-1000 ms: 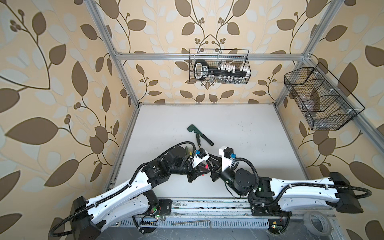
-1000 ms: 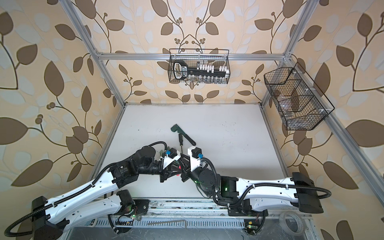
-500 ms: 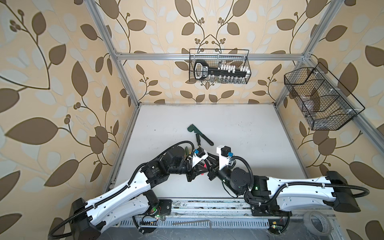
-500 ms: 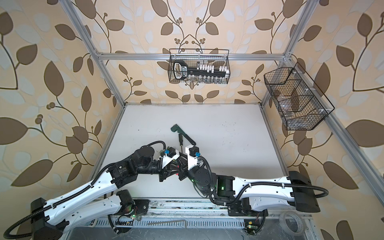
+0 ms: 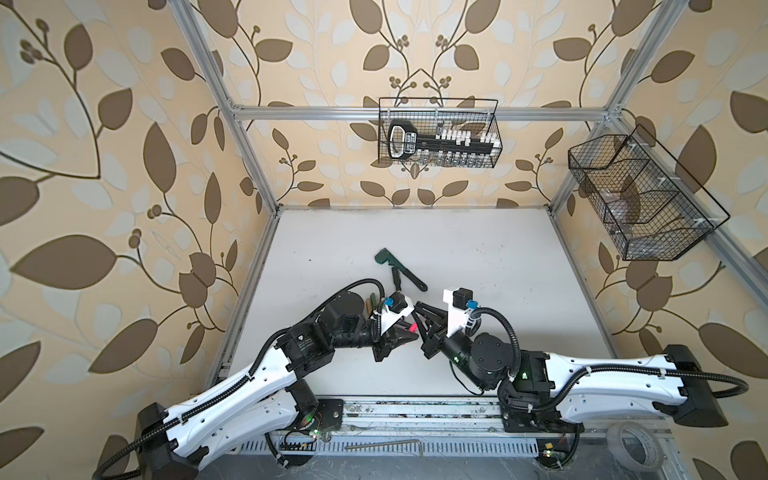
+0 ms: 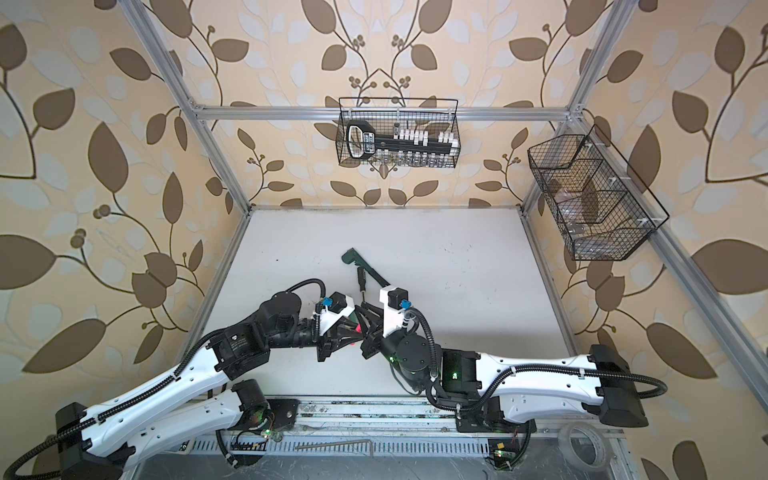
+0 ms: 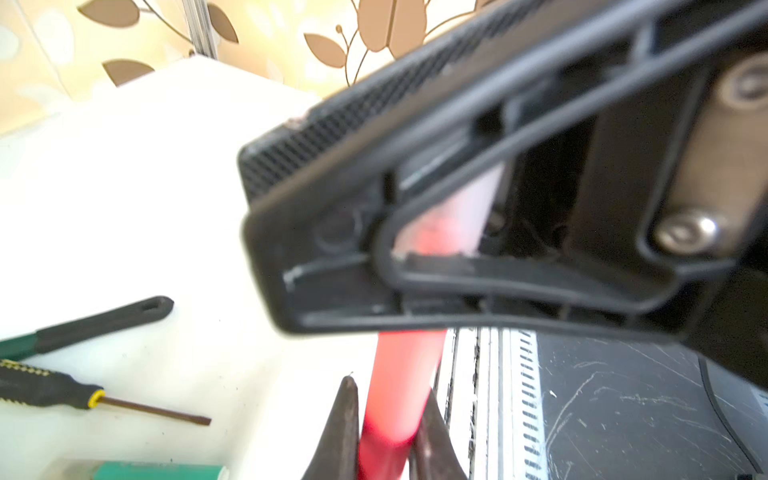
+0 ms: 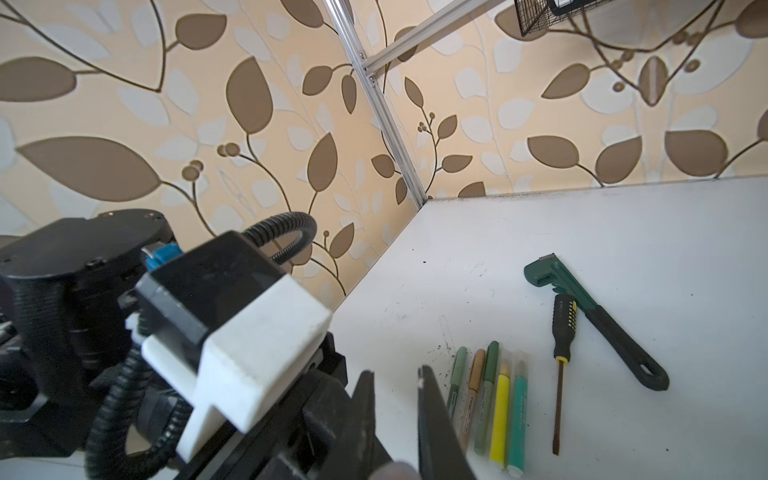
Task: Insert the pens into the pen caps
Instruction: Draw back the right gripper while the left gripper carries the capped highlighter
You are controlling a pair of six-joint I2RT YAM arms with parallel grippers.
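Note:
My left gripper (image 7: 388, 388) is shut on the neon pink pen (image 7: 399, 386). The pen's tip sits inside a pale translucent pen cap (image 7: 461, 208), and my right gripper (image 8: 395, 374) is shut on that cap. In both top views the two grippers meet nose to nose near the table's front middle: left gripper (image 5: 409, 332), right gripper (image 5: 420, 332), pink pen (image 6: 356, 328). Several other pens lie side by side with caps on: grey-green (image 8: 457, 374), gold-brown (image 8: 471, 390), dark green (image 8: 486, 395), yellow (image 8: 500, 415) and teal (image 8: 517, 415). In the top views my left arm mostly hides them.
A dark green wrench (image 8: 594, 316) and a black-handled screwdriver (image 8: 563, 332) lie just behind the pens. One wire basket (image 5: 438, 133) hangs on the back wall and another (image 5: 640, 199) on the right wall. A tape roll (image 5: 631, 449) and a hex key (image 5: 382, 445) lie on the front rail.
My right arm has risen slightly. The left arm has risen slightly too, and both grippers keep their grip.

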